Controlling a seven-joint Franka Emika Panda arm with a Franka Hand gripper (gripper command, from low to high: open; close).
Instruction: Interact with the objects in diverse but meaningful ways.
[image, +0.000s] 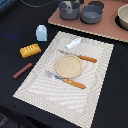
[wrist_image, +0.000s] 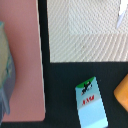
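The fingers barely show at the top of the exterior view, so whether they are open, closed or gripping something cannot be told. The wrist view looks down on the pale blue carton lying on the dark counter, with the woven placemat beyond it, a pink board to one side and an orange edge, probably the bread loaf, at the other.

Taking the placemat as landmark in the exterior view: the carton stands just off its far corner on the exterior view's left. The ridged bread loaf lies on the counter a little nearer the camera, beside the mat's left edge, and the red-brown sausage lies nearer still, also off that edge. The silver fish rests on the mat near its far edge. On the mat's middle sits the round plate, with a knife beyond it and a fork before it. Past the mat's far edge, on the pink board, stands the grey pan with other dark pots.

Nothing seems to be in hand yet; the arm looks to be choosing an object, most likely the carton beneath the camera. The next move would call for descending squarely over the carton and closing across its narrow sides without knocking the loaf nearby.
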